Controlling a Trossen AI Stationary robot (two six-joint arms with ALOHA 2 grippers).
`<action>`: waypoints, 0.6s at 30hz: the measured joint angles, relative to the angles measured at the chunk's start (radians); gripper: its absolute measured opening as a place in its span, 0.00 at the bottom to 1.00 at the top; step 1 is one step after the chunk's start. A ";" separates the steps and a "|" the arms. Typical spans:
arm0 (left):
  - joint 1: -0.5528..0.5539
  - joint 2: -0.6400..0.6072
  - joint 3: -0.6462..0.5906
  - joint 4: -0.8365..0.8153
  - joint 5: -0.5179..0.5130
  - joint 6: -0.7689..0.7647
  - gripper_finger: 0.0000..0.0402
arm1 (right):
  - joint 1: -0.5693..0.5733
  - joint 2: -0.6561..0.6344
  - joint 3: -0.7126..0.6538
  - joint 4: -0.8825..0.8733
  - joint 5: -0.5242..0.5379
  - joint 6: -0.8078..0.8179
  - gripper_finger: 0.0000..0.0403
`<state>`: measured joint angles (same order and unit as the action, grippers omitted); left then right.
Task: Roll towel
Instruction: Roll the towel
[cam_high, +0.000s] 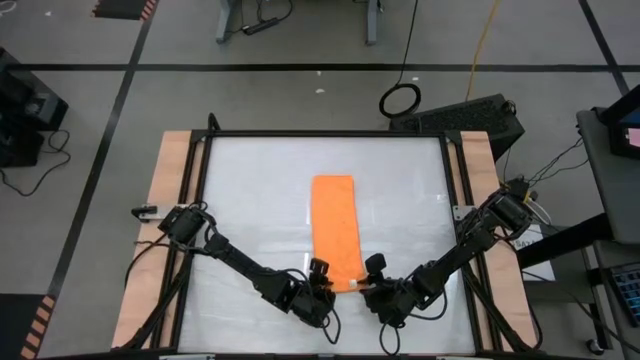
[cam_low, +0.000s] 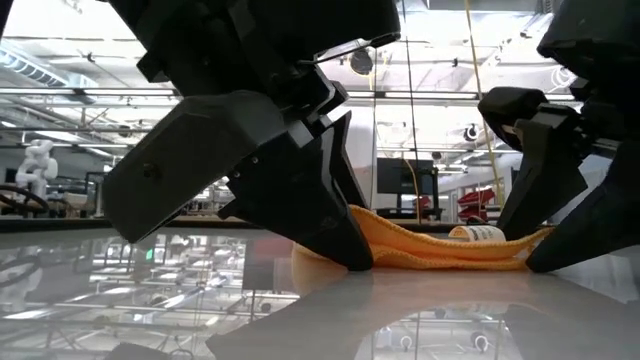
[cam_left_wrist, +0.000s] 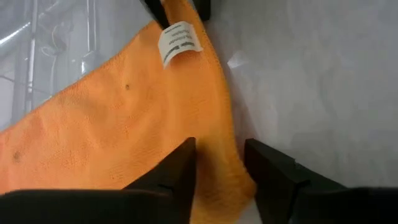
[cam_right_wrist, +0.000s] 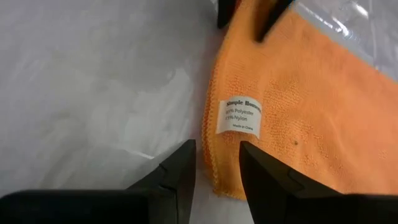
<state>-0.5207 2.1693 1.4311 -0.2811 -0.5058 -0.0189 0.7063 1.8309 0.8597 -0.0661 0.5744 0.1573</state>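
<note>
Orange terry cloth, folded into a long narrow strip, is what I see from the high view: the towel (cam_high: 335, 228) lies on the pale glossy counter (cam_high: 250, 200), running from the centre toward 6 o'clock. My left hand (cam_high: 322, 287) sits at its near corner around 7 o'clock, my right hand (cam_high: 372, 283) at the corner around 5 o'clock.

At table height, the towel's (cam_low: 440, 243) edge is rumpled and lifted between both dark, blocky hands, with a white label (cam_low: 478, 233) showing.

My left wrist view shows the nubby weave and stitched hem between the left hand's (cam_left_wrist: 219, 163) fingers, which are closing on the towel's edge.

My right wrist view shows the right hand (cam_right_wrist: 217, 163) straddling the label (cam_right_wrist: 238, 116) corner, fingers part open around the hem.
</note>
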 joint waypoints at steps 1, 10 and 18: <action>-0.002 0.001 0.000 0.003 -0.002 0.000 0.30 | -0.005 0.000 0.000 -0.002 -0.004 0.014 0.28; -0.033 0.003 0.000 0.015 -0.001 -0.032 0.03 | -0.056 -0.004 0.002 -0.010 -0.143 0.135 0.02; -0.035 0.003 0.000 0.015 0.021 -0.184 0.01 | -0.097 -0.040 0.001 -0.018 -0.328 0.313 0.01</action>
<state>-0.5556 2.1719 1.4307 -0.2665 -0.4852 -0.2032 0.6089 1.7904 0.8606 -0.0839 0.2467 0.4698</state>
